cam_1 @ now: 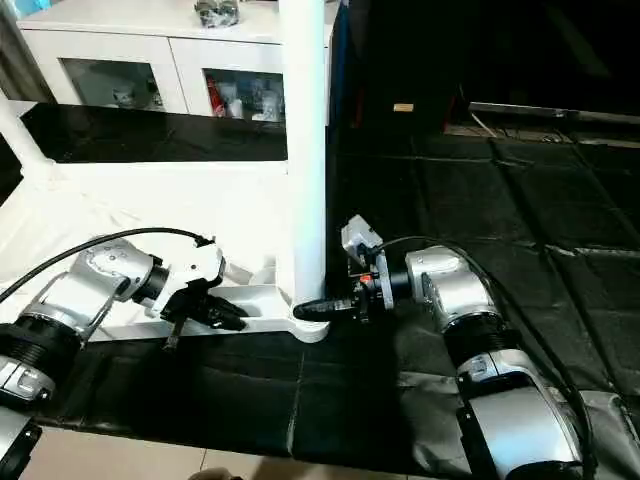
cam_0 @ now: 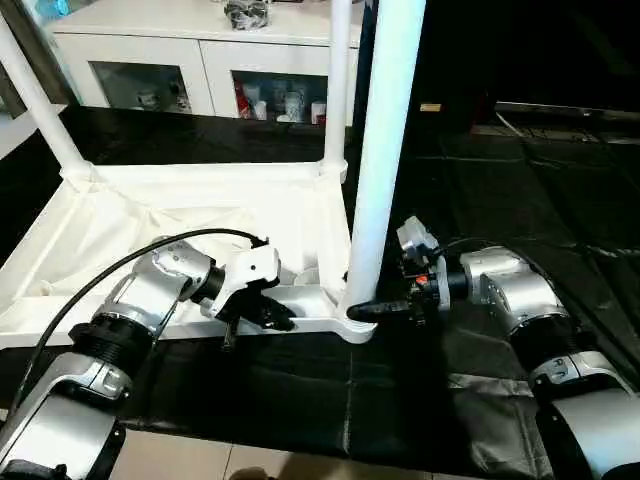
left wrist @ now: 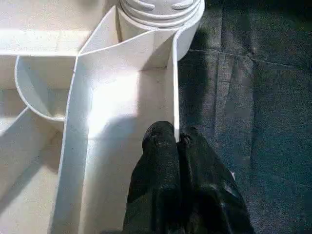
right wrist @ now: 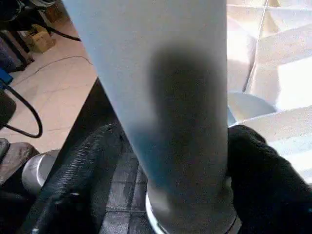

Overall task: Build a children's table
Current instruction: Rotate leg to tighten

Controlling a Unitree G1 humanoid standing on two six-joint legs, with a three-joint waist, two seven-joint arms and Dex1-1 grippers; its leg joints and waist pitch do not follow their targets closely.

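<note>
The children's table lies upside down on a black mat, its ribbed white underside (cam_0: 120,220) facing up. Three white legs stand in corner sockets: two at the back (cam_0: 338,80) (cam_0: 40,100) and one at the near right corner (cam_0: 385,150). My left gripper (cam_0: 275,318) is shut on the top's thin front rim (left wrist: 173,87), just left of that corner socket (left wrist: 161,9). My right gripper (cam_0: 365,312) reaches in from the right at the base of the near leg (right wrist: 165,97). Its black fingers (right wrist: 83,180) stand open around the leg.
A white cabinet with glass doors (cam_0: 200,60) stands behind the table. The black mat (cam_0: 500,180) spreads wide to the right. Light tiled floor (cam_0: 200,460) shows at the near edge. A black cable (cam_0: 120,260) loops above my left forearm.
</note>
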